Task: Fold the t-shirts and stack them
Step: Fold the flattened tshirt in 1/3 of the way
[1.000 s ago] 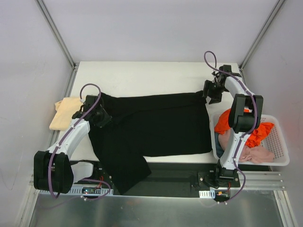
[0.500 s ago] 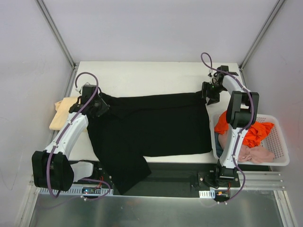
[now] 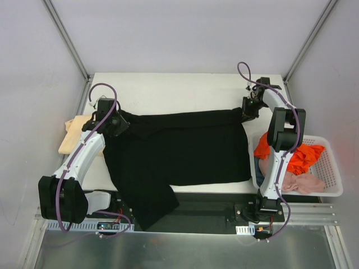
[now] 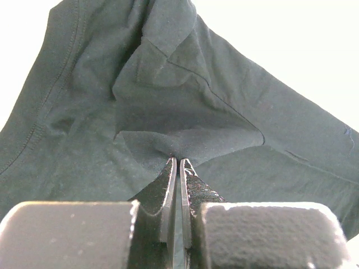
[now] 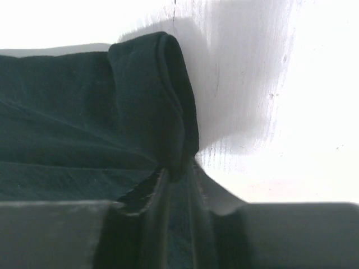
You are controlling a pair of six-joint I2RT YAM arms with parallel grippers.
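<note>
1. The black t-shirt (image 3: pixel 179 148), large, short-sleeved and of soft cloth, lies spread across the middle of the flat white table (image 3: pixel 168 92). Its long side runs left to right, and its near-left part hangs over the near edge.
2. The left gripper (image 3: pixel 115 124) is at the shirt's far-left corner. In the wrist view its fingers (image 4: pixel 168 179) are pressed together, with a pucker of black cloth nipped at the tips (image 4: pixel 178 162). Creases radiate from that spot.
3. The right gripper (image 3: pixel 247 110) is at the shirt's far-right corner. In the wrist view the fingers (image 5: pixel 151 188) pinch a rolled, doubled edge of the black cloth (image 5: pixel 168 112), and bare table shows just right of it.
4. A pale tan folded cloth shirt (image 3: pixel 76 134) lies at the left edge of the table, just beside the left arm.
5. A white plastic mesh basket (image 3: pixel 335 174) sits on the right, near the right arm. It holds a crumpled orange cloth shirt (image 3: pixel 305 157) and, nearer, a pink one (image 3: pixel 305 182).
</note>
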